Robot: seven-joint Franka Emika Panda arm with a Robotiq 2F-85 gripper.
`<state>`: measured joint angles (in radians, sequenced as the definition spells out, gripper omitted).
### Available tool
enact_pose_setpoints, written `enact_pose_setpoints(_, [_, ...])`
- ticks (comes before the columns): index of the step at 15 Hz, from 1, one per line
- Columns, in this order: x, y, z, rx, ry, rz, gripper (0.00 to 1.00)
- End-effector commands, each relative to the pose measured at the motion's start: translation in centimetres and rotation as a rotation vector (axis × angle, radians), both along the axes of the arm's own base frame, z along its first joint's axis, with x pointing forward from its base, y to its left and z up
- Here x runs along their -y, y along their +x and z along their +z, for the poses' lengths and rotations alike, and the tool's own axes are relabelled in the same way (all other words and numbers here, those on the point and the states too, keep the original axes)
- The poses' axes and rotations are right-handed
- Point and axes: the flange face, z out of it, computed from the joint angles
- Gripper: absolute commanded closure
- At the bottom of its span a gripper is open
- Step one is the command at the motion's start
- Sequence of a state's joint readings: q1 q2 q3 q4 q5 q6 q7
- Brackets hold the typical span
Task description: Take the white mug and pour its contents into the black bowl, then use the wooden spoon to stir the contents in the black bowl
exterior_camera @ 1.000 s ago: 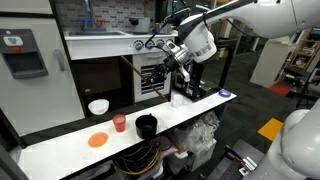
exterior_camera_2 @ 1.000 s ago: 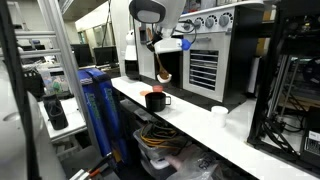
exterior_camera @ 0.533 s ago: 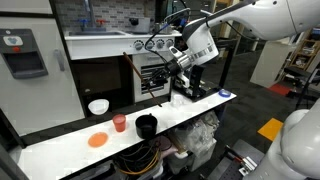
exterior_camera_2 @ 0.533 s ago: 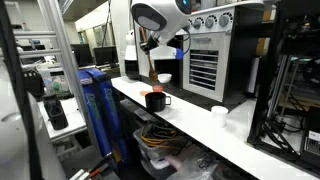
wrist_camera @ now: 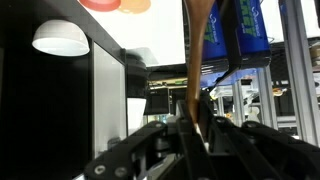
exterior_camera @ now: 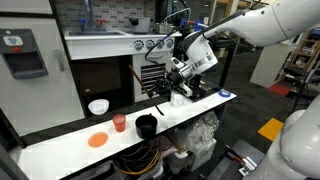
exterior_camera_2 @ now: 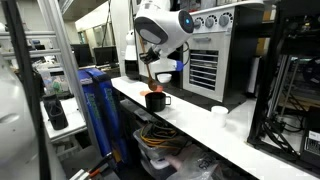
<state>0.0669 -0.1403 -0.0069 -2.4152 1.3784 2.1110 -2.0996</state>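
Arm (exterior_camera: pixel 250 25) outstretched, tool (exterior_camera: pixel 174 80) clenched.

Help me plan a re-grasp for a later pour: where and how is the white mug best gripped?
Grip the white mug around its side wall, coming in level from the counter's open front edge: it stands upright and alone, and its narrow round body should suit a sideways pinch.

Panda arm (exterior_camera_2: pixel 160 25) bent over a white counter (exterior_camera_2: pixel 250 140). Its gripper (exterior_camera_2: pixel 150 62) clasps the wooden spoon (exterior_camera_2: pixel 148 76), which hangs above the black bowl (exterior_camera_2: pixel 154 101). The white mug (exterior_camera_2: pixel 219 115) stands well apart along the counter.
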Motion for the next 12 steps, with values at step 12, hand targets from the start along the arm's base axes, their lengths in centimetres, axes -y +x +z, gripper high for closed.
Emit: enact_pose_setpoints(12, [-2.7, 2.0, -4.3, 0.066, 0.042, 0.038, 0.97])
